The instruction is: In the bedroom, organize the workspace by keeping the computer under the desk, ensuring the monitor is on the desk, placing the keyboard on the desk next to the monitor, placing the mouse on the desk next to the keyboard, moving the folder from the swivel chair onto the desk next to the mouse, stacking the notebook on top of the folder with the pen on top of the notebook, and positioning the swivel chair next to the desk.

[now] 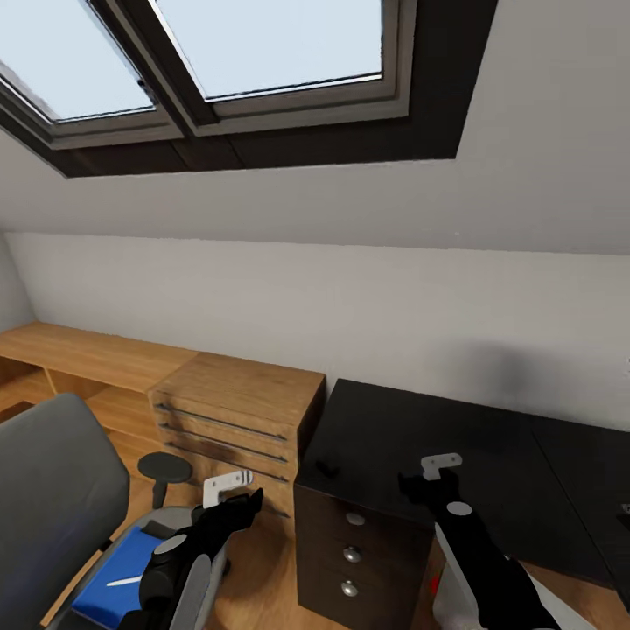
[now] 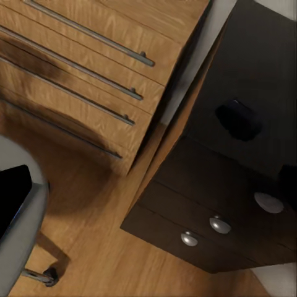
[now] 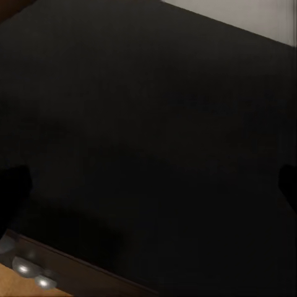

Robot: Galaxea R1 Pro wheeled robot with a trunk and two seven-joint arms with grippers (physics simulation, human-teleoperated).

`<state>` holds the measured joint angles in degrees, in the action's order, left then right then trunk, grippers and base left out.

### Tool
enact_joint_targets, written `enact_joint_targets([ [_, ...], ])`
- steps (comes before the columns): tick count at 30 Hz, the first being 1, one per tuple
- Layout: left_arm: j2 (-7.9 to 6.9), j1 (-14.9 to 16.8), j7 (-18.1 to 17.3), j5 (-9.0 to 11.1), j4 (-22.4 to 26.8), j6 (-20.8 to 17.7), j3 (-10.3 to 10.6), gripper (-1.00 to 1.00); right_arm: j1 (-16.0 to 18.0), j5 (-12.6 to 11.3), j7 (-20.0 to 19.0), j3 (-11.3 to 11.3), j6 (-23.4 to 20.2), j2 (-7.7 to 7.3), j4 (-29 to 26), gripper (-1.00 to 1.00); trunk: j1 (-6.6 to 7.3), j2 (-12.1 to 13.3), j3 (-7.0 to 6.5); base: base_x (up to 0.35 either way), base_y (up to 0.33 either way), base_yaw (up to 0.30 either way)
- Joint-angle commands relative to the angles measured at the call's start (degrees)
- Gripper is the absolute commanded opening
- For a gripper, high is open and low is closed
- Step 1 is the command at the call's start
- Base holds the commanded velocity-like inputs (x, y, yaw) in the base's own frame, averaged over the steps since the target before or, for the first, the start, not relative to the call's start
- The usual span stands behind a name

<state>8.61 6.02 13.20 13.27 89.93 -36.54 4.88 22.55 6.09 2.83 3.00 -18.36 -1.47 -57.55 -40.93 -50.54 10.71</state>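
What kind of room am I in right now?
Likely an attic bedroom or study corner: a sloped ceiling with skylight windows, a glossy black desk with knobbed drawers, a wooden drawer unit beside it, and a grey swivel chair holding a blue folder.

The head view looks forward and slightly down from above both arms, facing the sloped wall with skylights, taking in the desk (image 1: 455,455) and wooden drawer unit (image 1: 236,411). The left wrist view looks steeply down, close, at both. The right wrist view hovers nearer over the desk (image 3: 154,136) top. All three share the desk's drawer corner.
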Motion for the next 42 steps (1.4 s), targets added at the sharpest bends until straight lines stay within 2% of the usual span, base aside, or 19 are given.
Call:
enact_joint_targets([
  [1, 0.00, 0.04, 0.51, 0.61, 0.07, -0.20, 0.04, 1.00, 0.04, 0.59, 0.24, 0.24, -0.45, -0.03, -0.04, 1.00, 0.22, 0.35, -0.10, 0.000, 0.000, -0.014],
  [9, 0.00, 0.04, 0.51, 0.61, 0.07, -0.20, 0.04, 1.00, 0.04, 0.31, 0.11, 0.28, -0.45, 0.02, -0.03, 1.00, 1.97, 3.56, -1.54, 0.000, 0.000, -0.004],
  [11, 0.00, 0.04, 0.51, 0.61, 0.07, -0.20, 0.04, 1.00, 0.04, 0.31, 0.12, 0.33, -0.48, 0.43, 0.12, 1.00, 2.41, 4.36, -1.90, 0.000, 0.000, 0.000],
  [12, 0.00, 0.04, 0.51, 0.61, 0.07, -0.20, 0.04, 1.00, 0.04, 0.40, 0.15, 0.22, -0.38, 1.42, 0.56, 1.00, 2.63, 4.76, -2.08, 0.000, 0.000, 0.000],
  [17, 0.00, 0.04, 0.51, 0.61, 0.07, -0.20, 0.04, 1.00, 0.04, 0.49, 0.11, 0.01, -0.21, 1.41, 0.59, 1.00, 3.73, 6.77, -2.98, 0.000, 0.000, 0.000],
  [31, 0.00, 0.04, 0.51, 0.61, 0.07, -0.20, 0.04, 1.00, 0.04, 0.50, -0.02, 0.00, -0.18, 1.38, 0.58, 1.00, 6.80, 12.38, -5.49, 0.000, 0.000, -0.235],
  [42, 0.00, 0.04, 0.51, 0.69, 0.07, -0.20, 0.04, 1.00, 0.04, 0.50, 0.15, -0.16, -0.18, 1.38, 0.51, 1.00, 6.80, 12.38, -5.49, 0.000, 0.000, -0.292],
])
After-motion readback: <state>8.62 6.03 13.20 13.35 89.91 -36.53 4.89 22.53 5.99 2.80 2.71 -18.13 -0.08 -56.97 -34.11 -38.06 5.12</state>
